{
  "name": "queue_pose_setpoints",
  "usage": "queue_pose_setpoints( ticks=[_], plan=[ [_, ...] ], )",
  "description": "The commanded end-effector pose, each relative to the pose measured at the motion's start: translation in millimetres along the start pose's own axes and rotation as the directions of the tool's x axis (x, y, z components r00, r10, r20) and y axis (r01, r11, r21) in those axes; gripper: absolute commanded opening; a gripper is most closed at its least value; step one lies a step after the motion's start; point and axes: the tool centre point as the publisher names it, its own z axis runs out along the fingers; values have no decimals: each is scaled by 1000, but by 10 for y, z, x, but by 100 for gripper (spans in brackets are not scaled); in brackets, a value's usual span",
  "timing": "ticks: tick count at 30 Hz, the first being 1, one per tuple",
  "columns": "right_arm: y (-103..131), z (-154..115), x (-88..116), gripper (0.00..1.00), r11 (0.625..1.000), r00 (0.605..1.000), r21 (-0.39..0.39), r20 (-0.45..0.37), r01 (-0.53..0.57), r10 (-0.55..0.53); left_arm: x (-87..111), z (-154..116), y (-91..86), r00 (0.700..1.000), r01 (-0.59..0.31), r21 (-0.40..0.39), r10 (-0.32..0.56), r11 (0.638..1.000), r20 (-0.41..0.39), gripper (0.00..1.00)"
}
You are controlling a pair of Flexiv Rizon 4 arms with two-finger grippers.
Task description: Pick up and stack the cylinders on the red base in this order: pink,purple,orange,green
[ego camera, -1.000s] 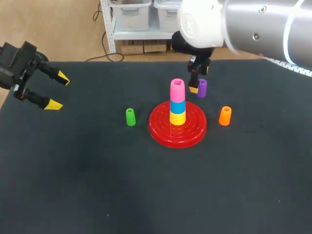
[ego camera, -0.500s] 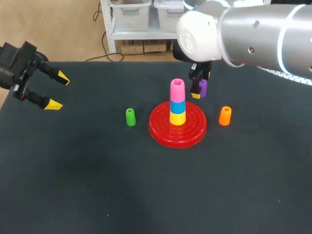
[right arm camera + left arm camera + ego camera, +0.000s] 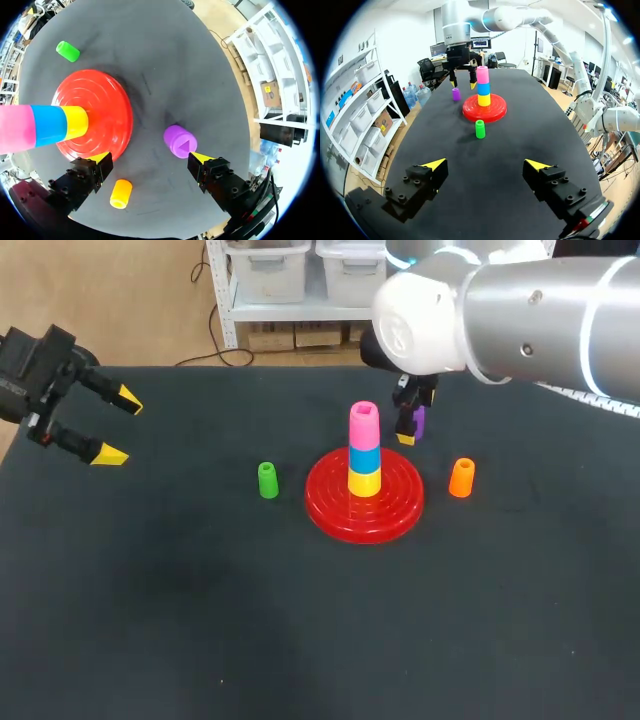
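counter (image 3: 200,620): black; red base (image 3: 330,512) carries a yellow, blue, then pink cylinder (image 3: 364,424) stack.
purple cylinder (image 3: 179,141): upright on the counter just behind the base, not yet lifted.
right gripper (image 3: 149,157): wide, holding nothing, above the purple cylinder, which sits close to one finger.
left gripper (image 3: 120,426): wide, empty, well apart from everything.
risk: closing off-centre may shove or tip the purple cylinder; a low carry could clip the stack.

Head above, left wrist afar, right seemingly close, sharing red base (image 3: 330,502).
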Motion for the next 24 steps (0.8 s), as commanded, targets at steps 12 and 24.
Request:
queue_pose_setpoints(
  ticks=[12,24],
  plan=[
    [-102,73,-42,100,999,1000,-13,-4,31,-31,3,4,-7,1000,-1,-3,1,1000,-1,100],
    [-147,155,-46,100,999,999,-34,-6,31,-31,3,4,-7,1000,-1,-3,1,1000,-1,100]
  ],
)
